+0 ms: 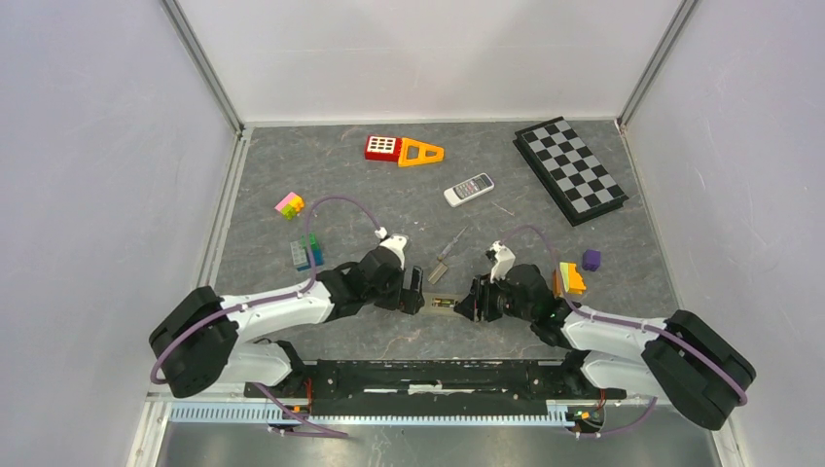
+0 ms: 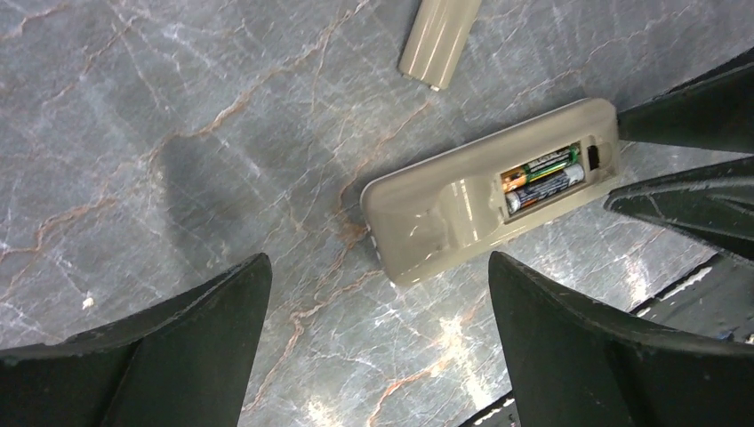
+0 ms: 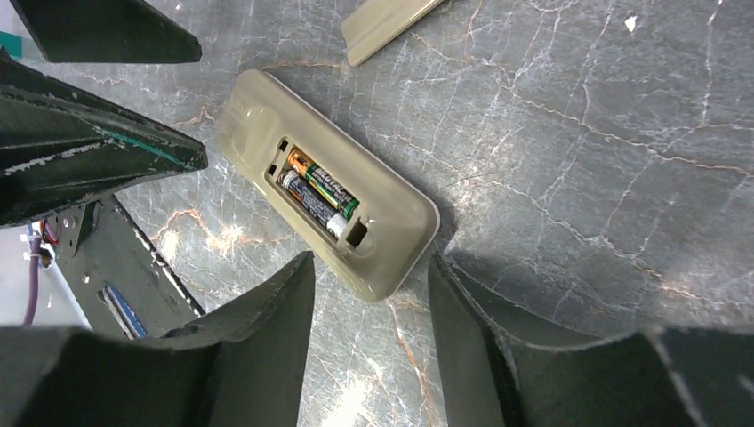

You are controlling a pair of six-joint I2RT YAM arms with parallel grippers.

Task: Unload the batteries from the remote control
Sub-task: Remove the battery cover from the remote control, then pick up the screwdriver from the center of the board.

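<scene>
Between left gripper (image 2: 378,262) and right gripper (image 3: 372,262), jaws all spread and empty, the remote control (image 3: 253,111) lies back-up on the surface (image 3: 578,178), batteries (image 3: 316,191) in its open bay, judged light, slick, best levered endwise.

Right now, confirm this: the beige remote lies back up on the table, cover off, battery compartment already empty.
Wrong on one point. The right wrist view shows two batteries seated side by side in the compartment. So: the beige remote lies back up on the table, cover off, battery compartment still loaded.
</scene>
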